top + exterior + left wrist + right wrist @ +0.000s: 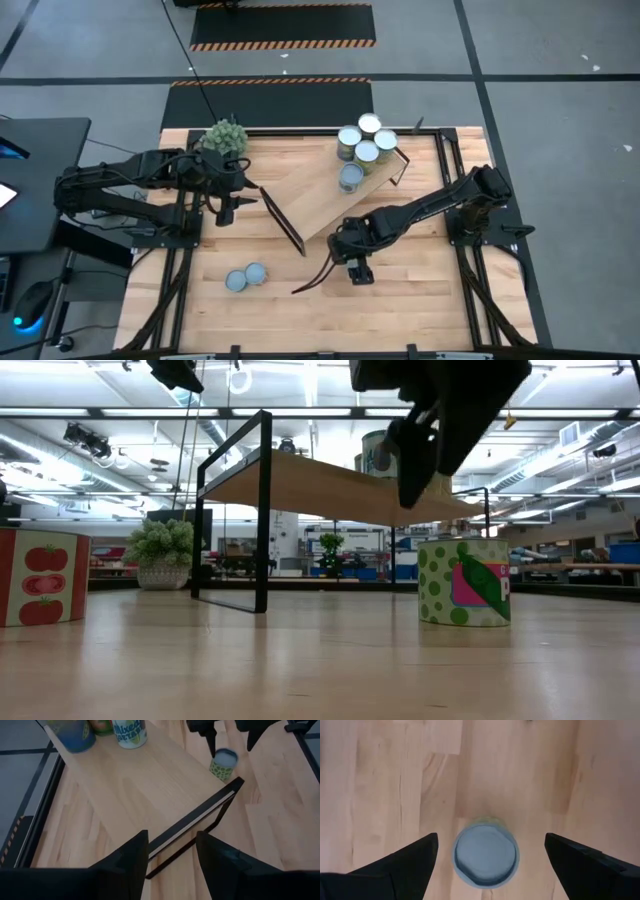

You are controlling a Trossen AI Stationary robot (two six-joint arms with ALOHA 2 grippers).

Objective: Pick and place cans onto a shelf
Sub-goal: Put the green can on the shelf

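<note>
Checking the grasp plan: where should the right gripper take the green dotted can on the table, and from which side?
Clamp the green dotted can across its curved side wall, coming straight down. It stands upright, clear all round, and the right gripper hangs open above it, fingers either side. The left gripper waits by the shelf.

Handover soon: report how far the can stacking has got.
Done: five small metal cans stand on the light wood shelf. In hand: the open right hand hovers over a grey-blue-topped can on the table. Left: that can and two grey-blue-topped cans nearby. The left hand waits by the shelf.
</note>
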